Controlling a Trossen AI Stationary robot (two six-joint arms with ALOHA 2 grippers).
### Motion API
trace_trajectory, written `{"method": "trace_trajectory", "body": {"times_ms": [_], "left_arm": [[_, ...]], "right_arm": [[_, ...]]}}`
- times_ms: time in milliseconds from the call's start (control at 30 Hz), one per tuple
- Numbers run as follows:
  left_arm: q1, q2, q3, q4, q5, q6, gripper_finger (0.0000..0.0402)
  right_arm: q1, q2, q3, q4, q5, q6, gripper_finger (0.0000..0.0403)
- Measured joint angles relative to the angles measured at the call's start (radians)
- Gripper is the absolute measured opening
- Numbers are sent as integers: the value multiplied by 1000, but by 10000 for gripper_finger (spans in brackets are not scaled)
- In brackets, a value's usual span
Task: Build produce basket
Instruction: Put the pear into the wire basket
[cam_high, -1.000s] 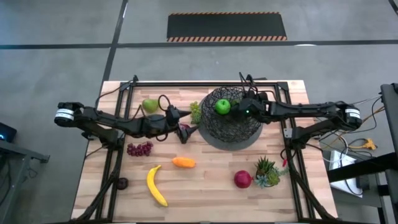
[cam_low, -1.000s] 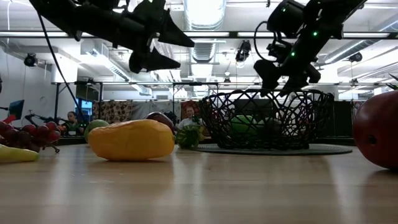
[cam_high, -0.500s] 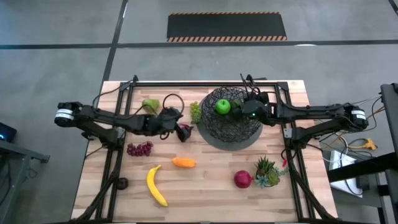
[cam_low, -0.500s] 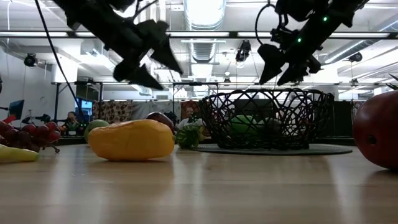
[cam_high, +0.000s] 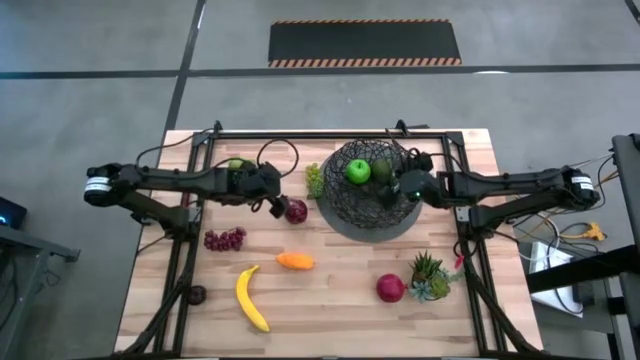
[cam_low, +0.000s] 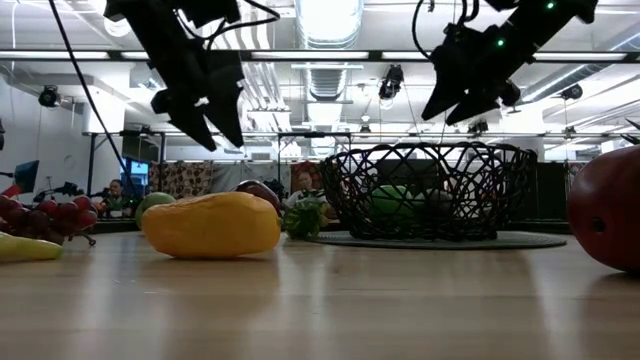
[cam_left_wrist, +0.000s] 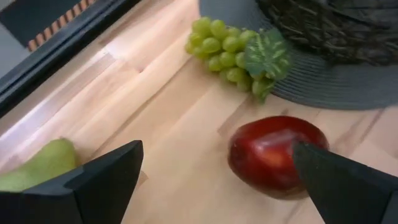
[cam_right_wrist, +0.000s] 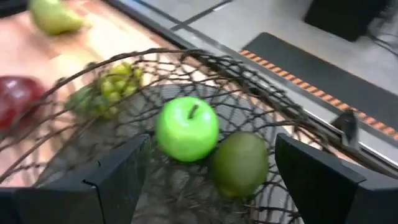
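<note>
Your left gripper (cam_high: 277, 204) hangs with fingers apart just beside the dark red apple (cam_high: 296, 210), holding nothing. Your right gripper (cam_high: 396, 186) hovers over the basket (cam_high: 392, 222), fingers also spread and empty. Inside the basket lie a green apple (cam_right_wrist: 186, 129) and an avocado (cam_right_wrist: 238, 164). The green grapes (cam_left_wrist: 222, 45) touch the basket's base.
</note>
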Motion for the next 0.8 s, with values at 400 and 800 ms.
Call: {"method": "trace_trajectory", "body": {"times_ms": [400, 800], "left_arm": [[-63, -1, -61, 410, 0, 134, 396], [-85, -1, -61, 411, 6, 5, 396]], "right_arm": [[95, 0, -73, 433, -136, -424, 327], [100, -48, -125, 535, -266, -483, 327]]}}
